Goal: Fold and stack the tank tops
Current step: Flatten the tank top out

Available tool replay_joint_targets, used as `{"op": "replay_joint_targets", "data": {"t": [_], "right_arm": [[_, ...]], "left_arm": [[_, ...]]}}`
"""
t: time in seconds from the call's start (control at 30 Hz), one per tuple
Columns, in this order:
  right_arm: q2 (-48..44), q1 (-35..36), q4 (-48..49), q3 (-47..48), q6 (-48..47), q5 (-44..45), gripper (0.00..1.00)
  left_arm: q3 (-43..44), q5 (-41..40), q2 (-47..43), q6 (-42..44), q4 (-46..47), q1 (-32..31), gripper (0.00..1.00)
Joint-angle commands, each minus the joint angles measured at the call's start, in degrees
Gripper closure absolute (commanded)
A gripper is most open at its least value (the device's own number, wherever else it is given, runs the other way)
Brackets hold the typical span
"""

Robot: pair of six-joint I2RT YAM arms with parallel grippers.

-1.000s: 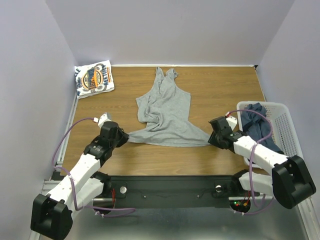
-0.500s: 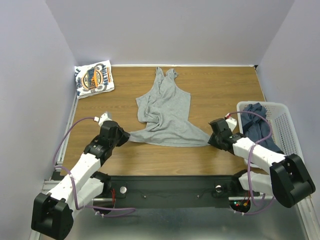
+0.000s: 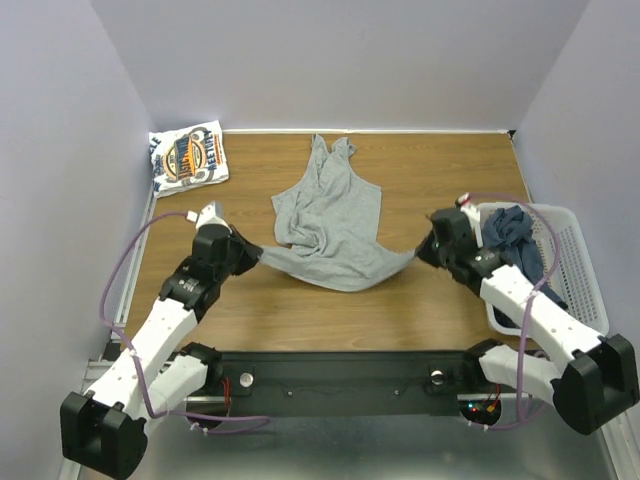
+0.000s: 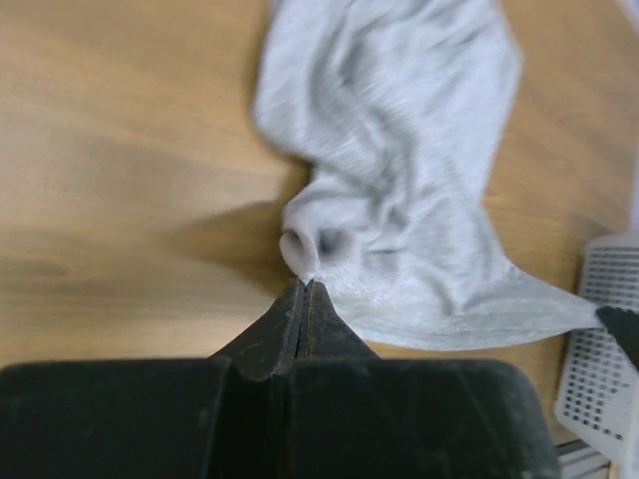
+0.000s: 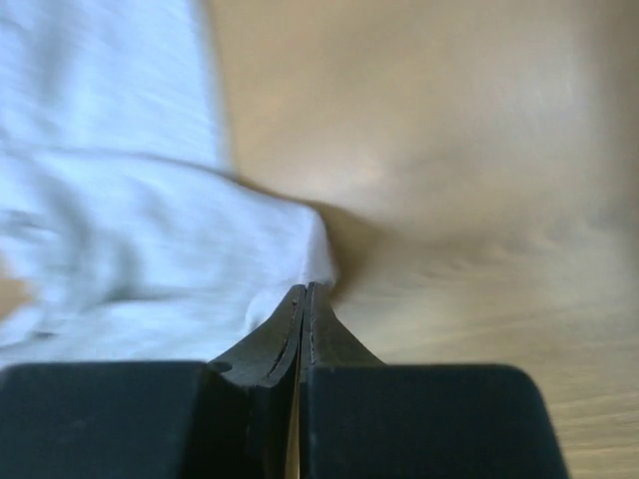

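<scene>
The light heather grey tank top (image 3: 330, 225) lies in the middle of the table, straps toward the far side. My left gripper (image 3: 248, 252) is shut on its left hem corner (image 4: 305, 261). My right gripper (image 3: 422, 250) is shut on its right hem corner (image 5: 305, 264). Both corners are lifted, and the hem sags between them. The white printed tank top (image 3: 188, 157) lies folded at the far left corner. A dark slate-blue tank top (image 3: 512, 245) sits in the basket.
The white mesh basket (image 3: 570, 250) stands at the right edge of the table, close behind my right arm; its corner shows in the left wrist view (image 4: 604, 329). Purple walls enclose the table on three sides.
Both grippers have lifted and moved away from me with the hem corners of the grey tank top. The hem has risen off the table and curves between them.
</scene>
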Motion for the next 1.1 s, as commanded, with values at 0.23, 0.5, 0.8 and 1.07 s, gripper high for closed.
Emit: {"op": "replay_joint_targets", "data": {"t": [0.23,0.5,0.8,1.07], "right_arm": [[3.1,0.0,-5.9,46.4,-11.7,10.8,1.00],[8.1,-0.1,-5.2,68.7,-18.4,14.1,1.00],[10.1,-0.1,-1.3,83.8,-24.3,13.0,1.00],[13.2,-0.1,1.5,90.2,-26.0,10.7,1.00]], "left_arm": [[39.6,-0.2,3.3,8.3,-0.8,0.4,1.00],[61.5,0.3,10.8,9.1,2.6,0.4,1.00],[75.3,3.8,15.2,9.0,7.2,0.4,1.00],[82.6,1.1,19.2,9.6,8.6,0.4,1.00]]}}
